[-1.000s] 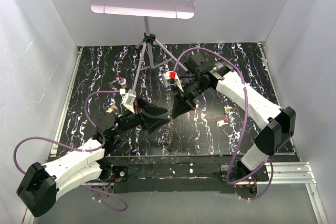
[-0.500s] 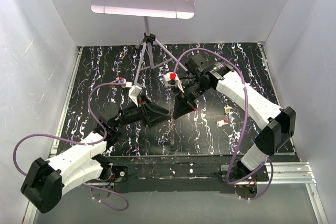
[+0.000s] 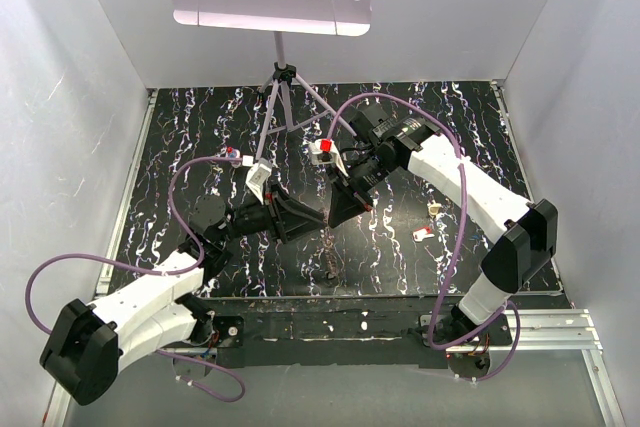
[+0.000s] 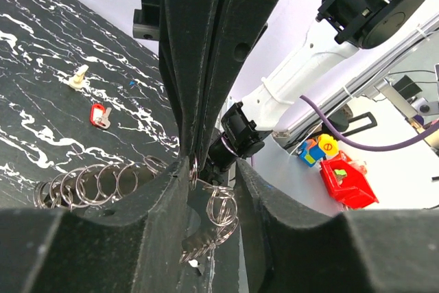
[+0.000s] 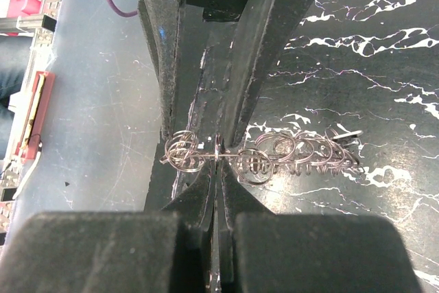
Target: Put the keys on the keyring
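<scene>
Grey metal, thin and bright: the keyring (image 5: 274, 157) shows edge-on from my right wrist, a fine wire hoop strung with a crowd of little split rings (image 5: 182, 152) that overlap like loose coils. From my left wrist the same rings run off in a row to one side. A small bunch of them dangles lower, in the gap between that camera's own fingers.

My right gripper (image 5: 218, 169) is pressed together, with its pads meeting on the wire. It pinches the keyring partway along the string, with a short clump of rings on one side of its tips and the longer run on the other.

My left gripper (image 4: 212, 178) meets it tip to tip from the opposite side. Its fingers are spread a little and straddle the spot where the right one pinches. I cannot tell whether either left pad touches the wire.

Under both tools is the black table (image 3: 200, 127), veined with white. I cannot tell whether the long end of the string rests on it or hangs just above.

A red key (image 4: 100, 115) lies flat on the table, well apart from both grippers, out beyond the right gripper's outer side. A cream key (image 4: 77, 78) lies near it, a little farther from the tips and not touching it.
</scene>
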Controlling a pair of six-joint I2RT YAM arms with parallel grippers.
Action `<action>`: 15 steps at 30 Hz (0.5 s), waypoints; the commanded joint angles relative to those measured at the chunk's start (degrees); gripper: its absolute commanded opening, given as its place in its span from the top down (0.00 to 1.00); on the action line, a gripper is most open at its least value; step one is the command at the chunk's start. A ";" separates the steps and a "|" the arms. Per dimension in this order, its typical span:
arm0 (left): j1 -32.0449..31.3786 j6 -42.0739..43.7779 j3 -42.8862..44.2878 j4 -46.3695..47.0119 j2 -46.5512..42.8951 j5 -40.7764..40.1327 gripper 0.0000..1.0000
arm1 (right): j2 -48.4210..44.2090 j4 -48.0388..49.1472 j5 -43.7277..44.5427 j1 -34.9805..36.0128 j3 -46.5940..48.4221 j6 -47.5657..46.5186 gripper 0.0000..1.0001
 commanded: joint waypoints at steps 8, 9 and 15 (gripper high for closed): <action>0.20 0.87 2.44 1.34 1.02 2.01 0.72 | 0.20 0.67 -1.26 0.45 2.48 1.08 0.99; 0.20 1.05 2.44 0.91 0.93 1.92 0.73 | 0.29 0.67 -1.26 0.36 2.57 1.08 0.99; 0.20 2.11 2.80 -1.03 1.02 1.92 0.74 | 0.29 0.67 -1.26 0.45 2.57 1.34 0.99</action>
